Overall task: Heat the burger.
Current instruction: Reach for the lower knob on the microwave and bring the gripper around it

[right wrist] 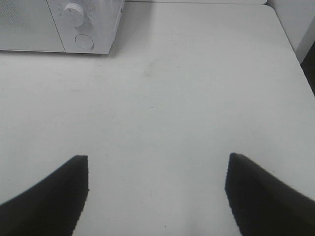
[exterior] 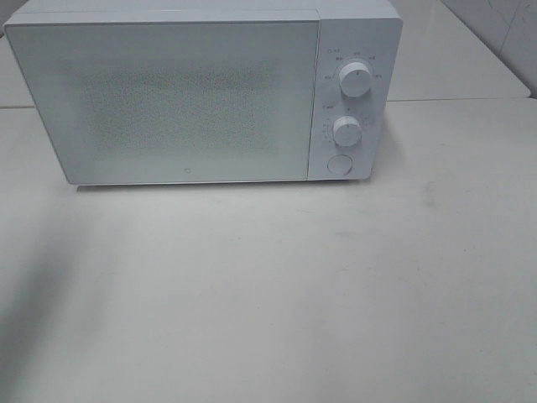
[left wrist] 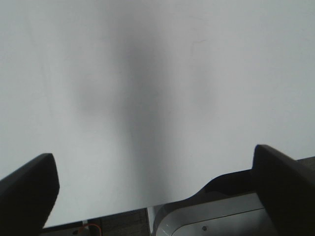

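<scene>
Shows left end effector (left wrist: 153,152) released, fingers (left wrist: 29,191) spread wide above pale worktop (exterior: 268,294). Shows right end effector (right wrist: 157,156) likewise released, gripping nothing, over same worktop. Well ahead of it, white microwave (exterior: 168,101), door shut, two knobs (exterior: 356,80) above round button (exterior: 339,164). Cannot tell where burger sits; seen in no view.

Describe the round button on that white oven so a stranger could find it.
A white microwave stands at the back of the pale table. Down the narrow panel right of its door run three round controls; the button is the lowest. Unlike the two knobs above, it lies flat, with no pointer or markings.
</scene>
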